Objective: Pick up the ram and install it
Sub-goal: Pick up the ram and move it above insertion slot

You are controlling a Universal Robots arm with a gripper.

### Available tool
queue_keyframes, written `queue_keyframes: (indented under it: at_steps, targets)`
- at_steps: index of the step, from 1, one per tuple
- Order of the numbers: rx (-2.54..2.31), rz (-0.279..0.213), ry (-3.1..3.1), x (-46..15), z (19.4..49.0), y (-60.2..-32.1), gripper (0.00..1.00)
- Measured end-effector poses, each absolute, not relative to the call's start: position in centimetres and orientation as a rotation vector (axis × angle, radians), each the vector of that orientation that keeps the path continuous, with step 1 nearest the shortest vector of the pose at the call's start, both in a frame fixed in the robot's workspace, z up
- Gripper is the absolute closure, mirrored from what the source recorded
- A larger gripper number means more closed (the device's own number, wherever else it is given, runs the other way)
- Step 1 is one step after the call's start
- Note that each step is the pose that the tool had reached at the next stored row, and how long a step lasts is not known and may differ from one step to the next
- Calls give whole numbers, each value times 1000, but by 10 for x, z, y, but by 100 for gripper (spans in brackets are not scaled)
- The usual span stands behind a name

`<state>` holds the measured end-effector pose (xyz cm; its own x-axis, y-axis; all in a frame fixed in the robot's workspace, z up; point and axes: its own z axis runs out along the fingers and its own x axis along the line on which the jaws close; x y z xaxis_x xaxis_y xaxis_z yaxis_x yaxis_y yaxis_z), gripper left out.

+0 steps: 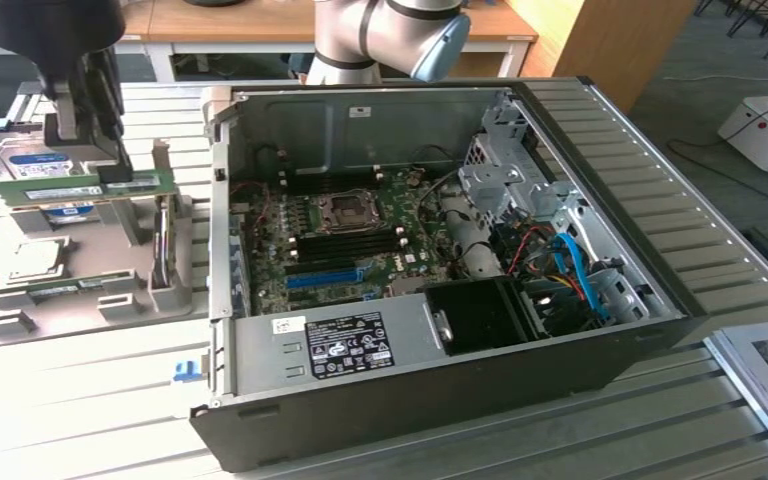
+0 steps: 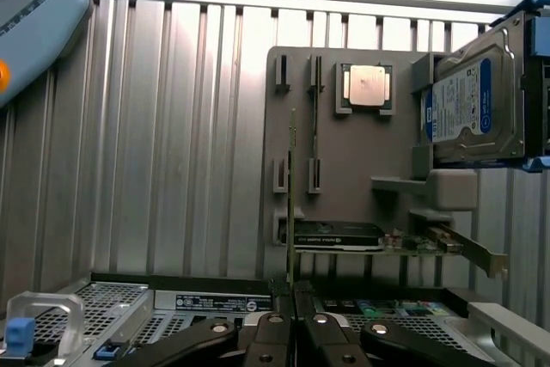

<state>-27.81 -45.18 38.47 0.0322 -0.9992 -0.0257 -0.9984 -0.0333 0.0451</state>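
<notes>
The ram [image 1: 71,187] is a slim green stick with a pale label. It hangs level above the grey holder [image 1: 77,300] at the exterior view's left, and my gripper [image 1: 101,165] is shut on it from above. In the wrist view the ram [image 2: 292,195] shows edge-on as a thin line running out from between my fingertips, where the gripper [image 2: 292,288] is clamped on it. The open computer case [image 1: 598,330] lies on the table at the exterior view's right of the holder. Its motherboard [image 1: 398,262] faces up, with dark memory slots [image 1: 344,240] beside the processor socket [image 1: 349,209].
The holder also carries a hard drive [image 2: 473,109], a processor chip [image 2: 365,88], an upright expansion card [image 2: 339,235] and another thin stick [image 1: 64,290]. The blue slot [image 1: 324,277], a power supply [image 1: 337,345] and cables [image 1: 564,265] fill the case. The arm's base [image 1: 384,40] stands behind it.
</notes>
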Motion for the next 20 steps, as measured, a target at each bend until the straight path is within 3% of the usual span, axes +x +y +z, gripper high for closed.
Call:
queue_keyframes:
  at_steps: [20]
  targets:
    - [2240,-91,-2168,-253,385,-452,89]
